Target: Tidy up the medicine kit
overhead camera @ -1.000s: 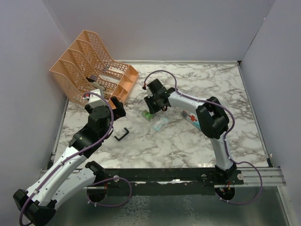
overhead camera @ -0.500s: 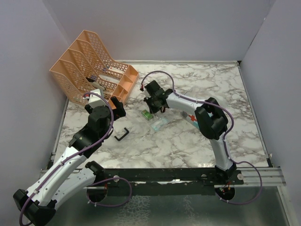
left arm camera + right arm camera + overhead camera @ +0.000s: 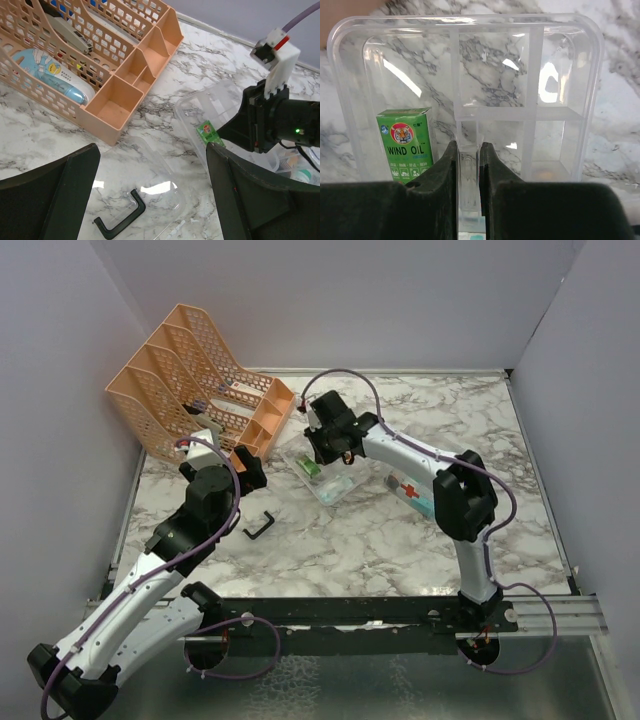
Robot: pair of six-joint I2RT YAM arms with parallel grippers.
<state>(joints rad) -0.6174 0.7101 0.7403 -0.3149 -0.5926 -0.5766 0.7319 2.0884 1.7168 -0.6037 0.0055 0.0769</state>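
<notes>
My right gripper (image 3: 335,447) is shut on an inner divider wall of the clear plastic compartment box (image 3: 330,480), which is tipped toward the camera. In the right wrist view the gripper (image 3: 468,150) pinches that divider, and the box rim (image 3: 470,20) fills the frame. A green Wind Oil carton (image 3: 407,145) sits in the left compartment; it also shows in the top view (image 3: 311,469). My left gripper (image 3: 250,468) is open and empty above the clear lid (image 3: 150,160) and a black handle (image 3: 120,220).
An orange mesh file organizer (image 3: 200,385) with small front trays stands at the back left and holds a few items. A white pouch with a red cross (image 3: 408,490) lies under the right arm. The black handle (image 3: 262,526) lies on the marble.
My right gripper moved up, lifting and tipping the clear box with the green carton in it. The left arm has not moved.
</notes>
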